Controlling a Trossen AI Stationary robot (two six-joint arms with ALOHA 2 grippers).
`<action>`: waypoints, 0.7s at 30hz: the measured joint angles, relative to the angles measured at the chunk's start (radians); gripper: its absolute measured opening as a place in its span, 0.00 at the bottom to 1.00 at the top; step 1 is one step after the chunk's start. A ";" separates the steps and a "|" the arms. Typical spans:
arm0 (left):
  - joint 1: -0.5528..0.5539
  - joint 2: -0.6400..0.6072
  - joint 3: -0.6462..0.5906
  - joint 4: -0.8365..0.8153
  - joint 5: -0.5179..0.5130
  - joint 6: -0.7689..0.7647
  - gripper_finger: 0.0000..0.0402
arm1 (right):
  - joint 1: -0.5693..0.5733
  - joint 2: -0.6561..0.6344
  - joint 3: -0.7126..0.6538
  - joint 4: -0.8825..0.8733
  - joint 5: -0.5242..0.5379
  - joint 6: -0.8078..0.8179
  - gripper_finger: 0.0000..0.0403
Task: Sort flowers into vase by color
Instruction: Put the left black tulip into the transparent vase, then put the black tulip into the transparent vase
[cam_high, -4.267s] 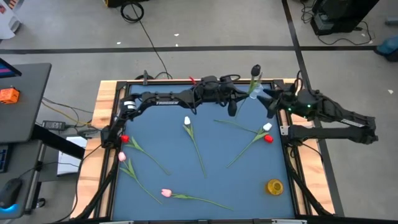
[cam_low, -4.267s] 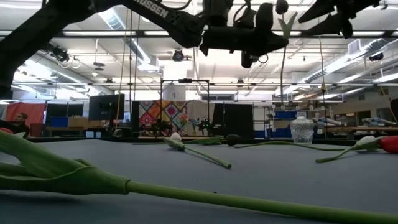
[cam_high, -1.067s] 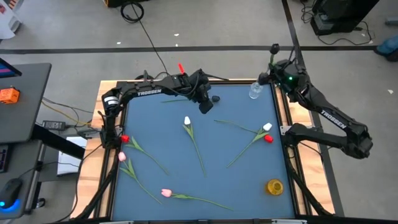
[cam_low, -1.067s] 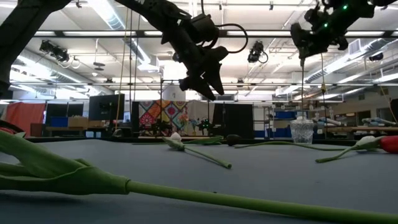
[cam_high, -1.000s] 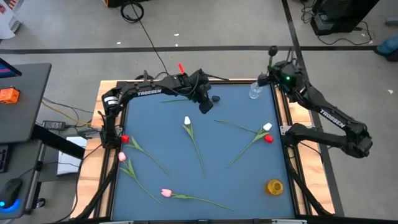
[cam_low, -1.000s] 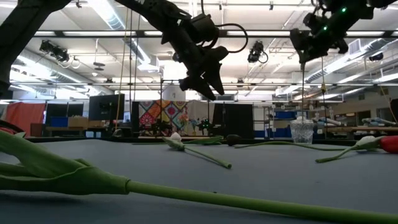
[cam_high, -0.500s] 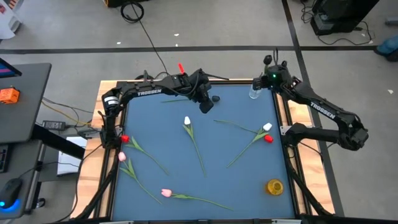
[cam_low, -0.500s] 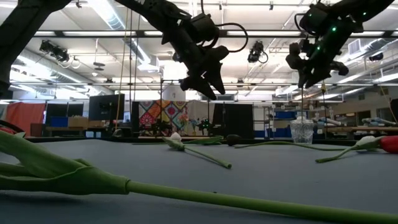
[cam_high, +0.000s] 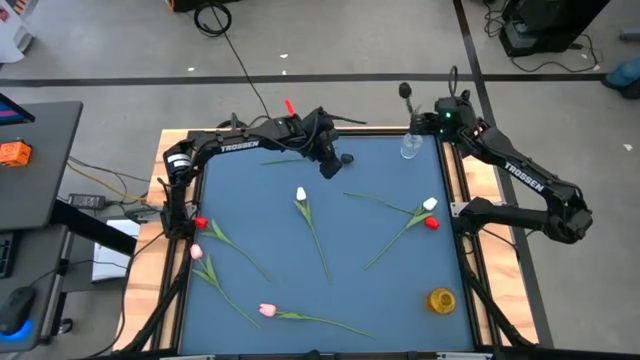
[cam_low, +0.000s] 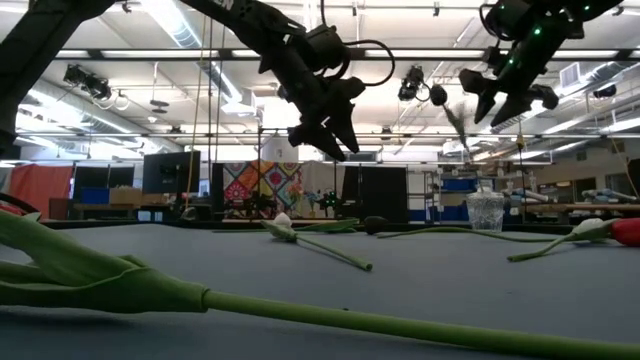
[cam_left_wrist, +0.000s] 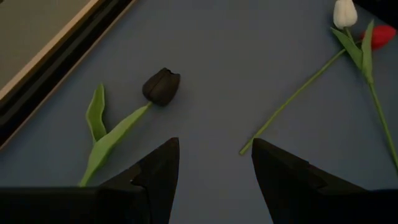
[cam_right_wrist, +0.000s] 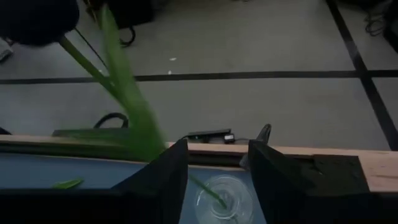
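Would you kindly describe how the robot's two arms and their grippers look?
Both arms are dark, slender and jointed, each with white TROSSEN lettering on a link. The left gripper has two dark tapering fingers and a looping black cable. The right gripper shows a small green light.

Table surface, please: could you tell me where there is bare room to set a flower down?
Free: the middle of the blue mat, between the white tulip and the white and red pair, and the strip left of the yellow vase. Crowded: the left edge, with red and pink tulips, and the far edge near the left pincer.
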 joint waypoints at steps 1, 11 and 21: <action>0.000 0.000 0.000 0.000 0.000 0.000 0.52 | 0.000 0.000 0.000 -0.003 0.000 0.000 0.43; 0.005 0.000 0.000 0.000 0.000 0.002 0.52 | 0.002 -0.040 0.078 -0.141 -0.081 0.037 0.43; -0.001 0.000 0.000 -0.009 0.001 0.067 0.52 | 0.093 -0.139 0.062 -0.253 -0.150 0.158 0.41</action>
